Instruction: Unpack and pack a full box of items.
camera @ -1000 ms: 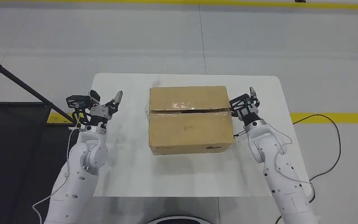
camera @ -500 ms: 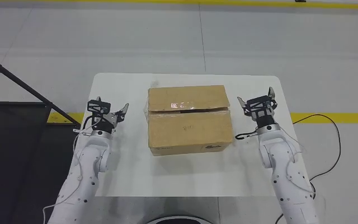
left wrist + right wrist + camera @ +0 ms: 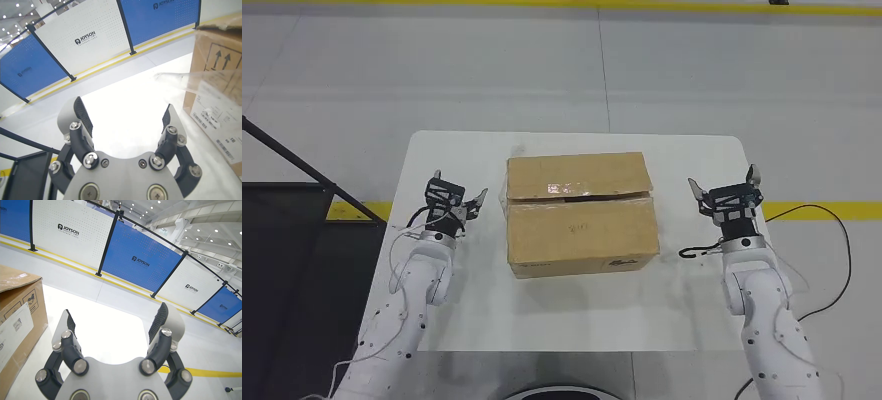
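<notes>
A brown cardboard box [image 3: 580, 212] stands in the middle of the white table [image 3: 572, 310], its top flaps folded down with a narrow gap between them. Its labelled side wall [image 3: 217, 79] rises close beside my left gripper, and another labelled wall [image 3: 19, 313] shows beside my right gripper. My left gripper [image 3: 456, 190] is open over the table to the left of the box, a short way off it, holding nothing. My right gripper [image 3: 725, 186] is open over the table's right edge, well apart from the box. Both open grippers appear in the wrist views [image 3: 122, 111] [image 3: 115, 317].
Bare table surface lies in front of and behind the box. A black cable [image 3: 817, 225] trails off the right side of the table. A black frame [image 3: 287, 160] and dark mat [image 3: 282, 280] stand left of the table. Fence panels [image 3: 132, 262] line the room beyond.
My left gripper has swung right, toward the box's left side. My right gripper has pulled rightward from the box's right wall to the table's edge. Both stayed open.
</notes>
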Robot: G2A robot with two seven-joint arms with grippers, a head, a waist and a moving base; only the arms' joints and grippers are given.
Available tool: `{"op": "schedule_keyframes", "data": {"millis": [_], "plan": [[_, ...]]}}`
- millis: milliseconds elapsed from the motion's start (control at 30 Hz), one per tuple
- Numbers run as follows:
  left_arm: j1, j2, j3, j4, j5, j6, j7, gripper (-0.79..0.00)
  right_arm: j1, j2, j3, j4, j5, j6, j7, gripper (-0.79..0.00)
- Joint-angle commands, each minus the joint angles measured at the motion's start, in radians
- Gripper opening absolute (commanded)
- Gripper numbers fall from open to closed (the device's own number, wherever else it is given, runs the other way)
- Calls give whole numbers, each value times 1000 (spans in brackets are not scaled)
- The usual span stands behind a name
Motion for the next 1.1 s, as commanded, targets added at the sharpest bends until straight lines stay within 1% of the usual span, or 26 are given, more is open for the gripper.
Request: {"op": "schedule_keyframes", "data": {"millis": [0,133,267,333,467,600,733,833,967,1067], "plan": [[-13,-3,27,25,53,2,33,0,0,0,0,0,0,0,0,0],[-55,-11,58,83,116,49,49,0,0,0,0,0,0,0,0,0],[-92,-19,80,131,132,66,52,0,0,0,0,0,0,0,0,0],[-107,-25,96,151,164,112,54,0,0,0,0,0,0,0,0,0],[-144,-37,132,194,176,120,81,0,0,0,0,0,0,0,0,0],[-185,-50,163,250,197,149,99,0,0,0,0,0,0,0,0,0],[-223,-63,188,305,221,200,100,0,0,0,0,0,0,0,0,0],[-237,-72,198,326,203,209,124,0,0,0,0,0,0,0,0,0],[-243,-79,190,339,168,235,161,0,0,0,0,0,0,0,0,0],[-235,-82,176,336,142,260,186,0,0,0,0,0,0,0,0,0]]}}
